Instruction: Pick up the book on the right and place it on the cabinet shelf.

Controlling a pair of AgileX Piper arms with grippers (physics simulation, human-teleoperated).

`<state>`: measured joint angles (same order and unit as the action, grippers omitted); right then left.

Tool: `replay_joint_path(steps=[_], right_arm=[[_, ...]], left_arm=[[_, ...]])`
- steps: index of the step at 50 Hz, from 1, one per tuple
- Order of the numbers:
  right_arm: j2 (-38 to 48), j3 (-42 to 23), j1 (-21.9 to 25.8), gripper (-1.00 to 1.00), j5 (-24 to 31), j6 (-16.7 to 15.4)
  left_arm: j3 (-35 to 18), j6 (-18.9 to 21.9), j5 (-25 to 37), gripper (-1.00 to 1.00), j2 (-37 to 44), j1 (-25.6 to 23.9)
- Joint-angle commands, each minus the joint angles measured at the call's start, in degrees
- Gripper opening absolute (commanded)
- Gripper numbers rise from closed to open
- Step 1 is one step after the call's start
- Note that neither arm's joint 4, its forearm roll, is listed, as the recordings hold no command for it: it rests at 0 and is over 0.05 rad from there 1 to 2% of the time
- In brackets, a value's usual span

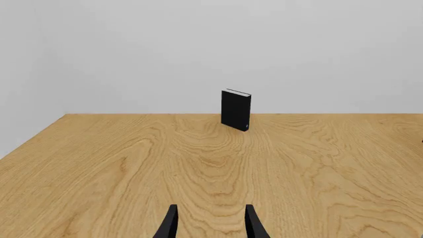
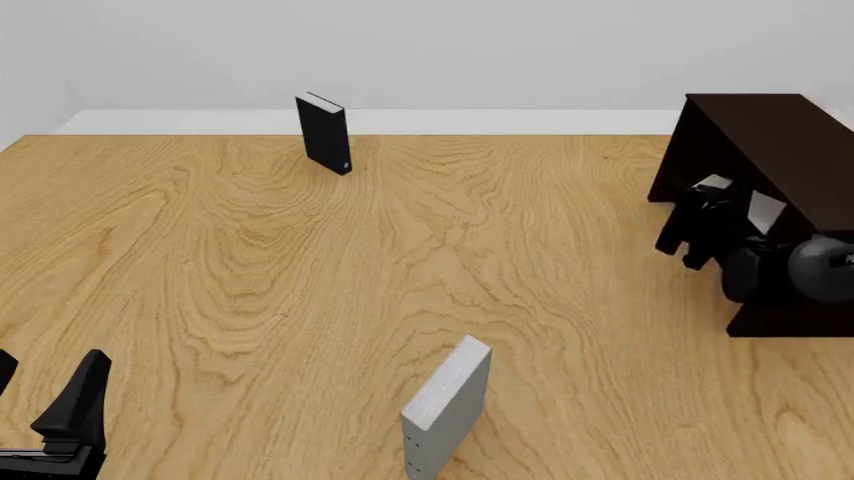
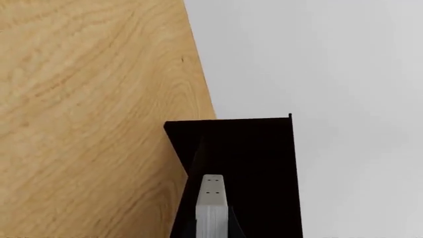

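The book [image 3: 212,206], a light grey slab, sits clamped edge-on between the fingers of the right gripper [image 2: 727,215], which holds it at the open side of the cabinet shelf [image 2: 774,130], the dark, nearly black unit at about three o'clock on the wooden table [image 2: 267,260] in the front view. At about six o'clock a second grey book [image 2: 445,410] stands upright, a black book [image 2: 324,133] stands at about eleven o'clock near the far edge, and the left gripper [image 1: 210,223] hovers low at about seven o'clock with its fingers spread and grasping nothing.
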<state>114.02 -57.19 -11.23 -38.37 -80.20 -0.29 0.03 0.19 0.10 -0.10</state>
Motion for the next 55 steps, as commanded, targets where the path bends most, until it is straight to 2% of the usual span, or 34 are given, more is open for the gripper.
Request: replay_joint_path(steps=[1, 13, 29, 30, 55], right_arm=[[0.5, -0.3, -0.4, -1.0, -0.5, 1.8], [0.6, 0.8, -0.7, -1.0, -0.6, 2.0], [0.1, 0.4, -0.4, -1.0, 2.2, 3.7], [0.0, 0.4, -0.4, 1.0, 2.1, 3.5], [0.6, 0.7, 0.7, 1.0, 2.6, 4.7]], left_arm=[[0.0, 0.0, 0.0, 1.0, 0.0, 0.0], [0.0, 0.0, 0.0, 1.0, 0.0, 0.0], [0.0, 0.0, 0.0, 1.0, 0.0, 0.0], [0.0, 0.0, 0.0, 1.0, 0.0, 0.0], [0.0, 0.0, 0.0, 1.0, 0.0, 0.0]])
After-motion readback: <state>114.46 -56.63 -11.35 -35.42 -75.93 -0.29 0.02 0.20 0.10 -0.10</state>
